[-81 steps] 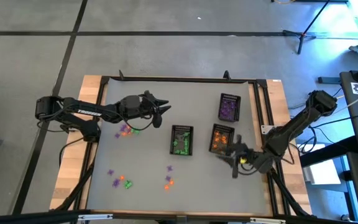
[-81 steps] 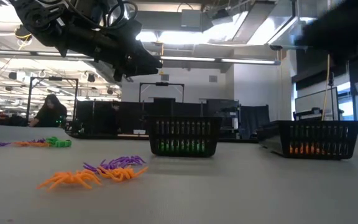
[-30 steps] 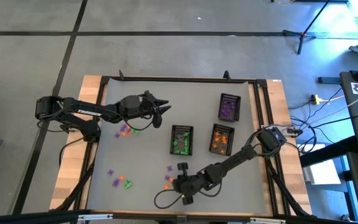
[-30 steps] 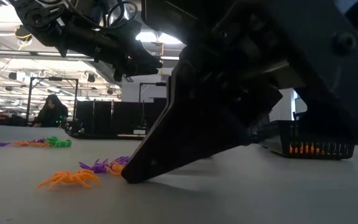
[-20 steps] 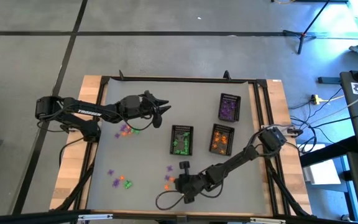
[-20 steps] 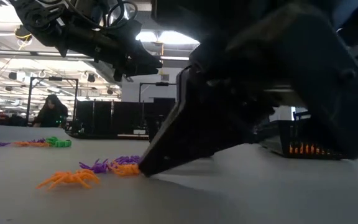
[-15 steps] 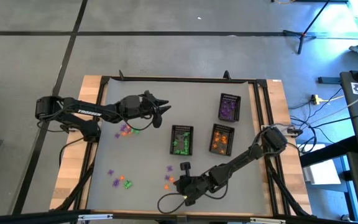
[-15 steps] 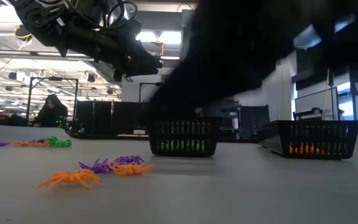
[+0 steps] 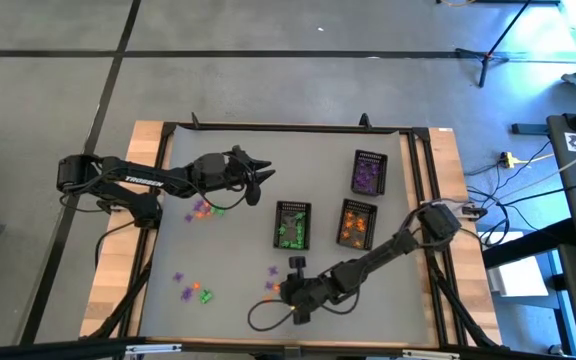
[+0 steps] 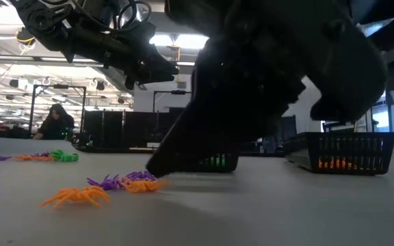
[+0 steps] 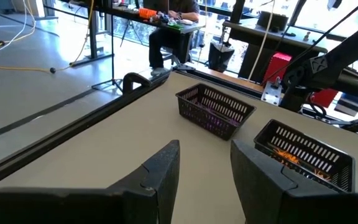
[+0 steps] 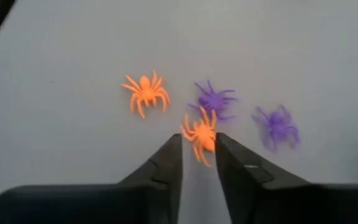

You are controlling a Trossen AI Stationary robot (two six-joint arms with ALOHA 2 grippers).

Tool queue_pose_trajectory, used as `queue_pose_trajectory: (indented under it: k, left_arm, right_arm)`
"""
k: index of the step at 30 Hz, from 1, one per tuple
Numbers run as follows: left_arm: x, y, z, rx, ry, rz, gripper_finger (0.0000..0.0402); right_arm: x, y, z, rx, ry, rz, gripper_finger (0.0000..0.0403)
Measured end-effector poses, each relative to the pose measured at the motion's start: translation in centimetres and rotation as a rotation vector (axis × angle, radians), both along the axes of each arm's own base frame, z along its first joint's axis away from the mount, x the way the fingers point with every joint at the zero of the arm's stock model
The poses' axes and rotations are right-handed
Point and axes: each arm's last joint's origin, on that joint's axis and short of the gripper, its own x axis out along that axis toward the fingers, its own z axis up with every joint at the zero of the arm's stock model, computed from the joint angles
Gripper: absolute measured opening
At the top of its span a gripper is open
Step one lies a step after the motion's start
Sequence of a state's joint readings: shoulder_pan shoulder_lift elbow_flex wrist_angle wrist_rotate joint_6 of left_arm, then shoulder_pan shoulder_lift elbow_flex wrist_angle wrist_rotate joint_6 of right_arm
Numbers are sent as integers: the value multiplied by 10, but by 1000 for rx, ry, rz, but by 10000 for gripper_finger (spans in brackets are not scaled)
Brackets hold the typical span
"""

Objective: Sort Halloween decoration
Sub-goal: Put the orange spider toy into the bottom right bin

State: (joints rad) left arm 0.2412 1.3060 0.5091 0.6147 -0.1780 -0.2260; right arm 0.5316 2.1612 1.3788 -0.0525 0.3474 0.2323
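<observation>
At the left we see the left gripper (image 9: pixel 265 177) hovering above the tabletop (image 9: pixel 228 250) with its jaws apart and empty, near a small cluster of trinkets (image 9: pixel 205 209). Further right, the right gripper (image 12: pixel 197 155) sits low near the front edge, jaws slightly parted astride an orange spider (image 12: pixel 199 136), two purple spiders (image 12: pixel 215 99) and another orange one just beside. We can read the name Trossen on the left arm.
</observation>
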Motion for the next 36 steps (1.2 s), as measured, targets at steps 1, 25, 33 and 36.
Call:
queue_pose_trajectory:
  k: [1,25,33,36]
  left_arm:
    - [0,0,0,0,1,0,135]
    - [0,0,0,-1,0,-4,135]
    - [0,0,0,-1,2,-4,135]
    - [0,0,0,0,-2,-4,135]
  right_arm:
    - [2,-1,-4,5,2,-2,110]
    - [-8,-1,3,-76,49,10,4]
    - [-37,5,55,-51,-30,44,3]
    - [-53,1,67,-23,-98,43,2]
